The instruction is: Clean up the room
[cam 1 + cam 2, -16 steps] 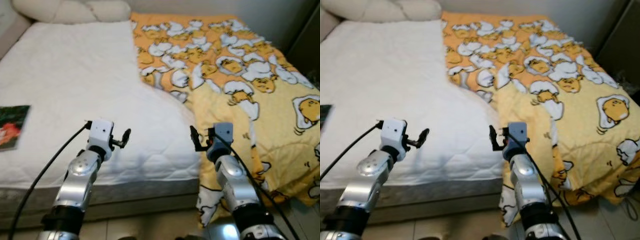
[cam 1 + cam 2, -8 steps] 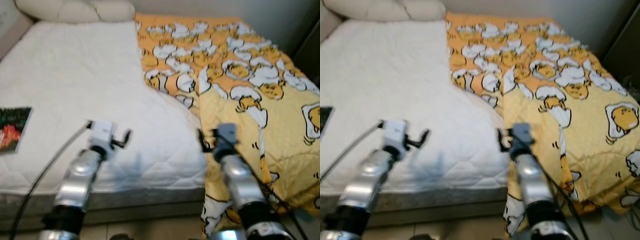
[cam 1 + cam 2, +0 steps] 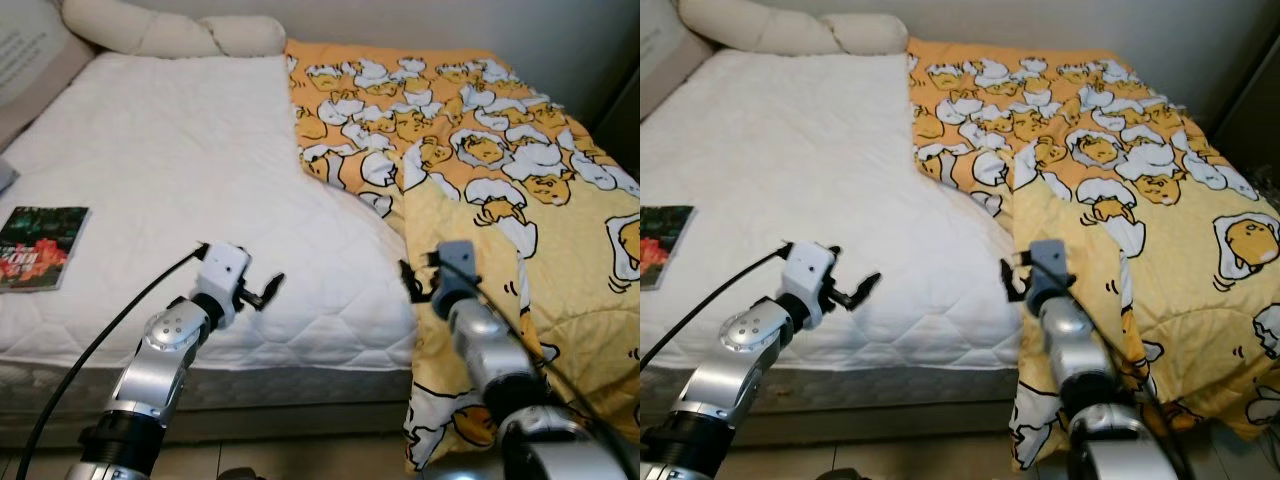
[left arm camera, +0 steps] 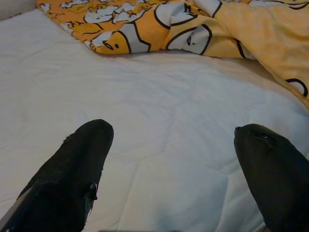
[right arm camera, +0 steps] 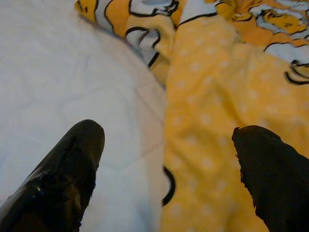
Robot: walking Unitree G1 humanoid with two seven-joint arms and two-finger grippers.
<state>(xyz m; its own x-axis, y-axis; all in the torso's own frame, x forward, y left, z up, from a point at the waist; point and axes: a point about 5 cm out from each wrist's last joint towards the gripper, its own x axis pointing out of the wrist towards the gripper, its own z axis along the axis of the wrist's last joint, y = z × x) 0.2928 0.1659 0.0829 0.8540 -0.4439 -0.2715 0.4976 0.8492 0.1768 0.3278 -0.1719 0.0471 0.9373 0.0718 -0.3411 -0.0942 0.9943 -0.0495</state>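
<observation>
A wide bed (image 3: 180, 180) with a white quilted mattress cover takes up most of the room, its grey base edge (image 3: 250, 385) showing along the near side. Cream pillows (image 3: 170, 35) lie bunched at the head, against a plain pale wall (image 3: 420, 20). A padded headboard or cushion (image 3: 25, 70), hard to tell which, rises at the far left corner. Something dark, perhaps furniture (image 3: 1250, 110), stands at the right. Pale tiled floor (image 3: 890, 455) runs below. The light is soft and even.
</observation>
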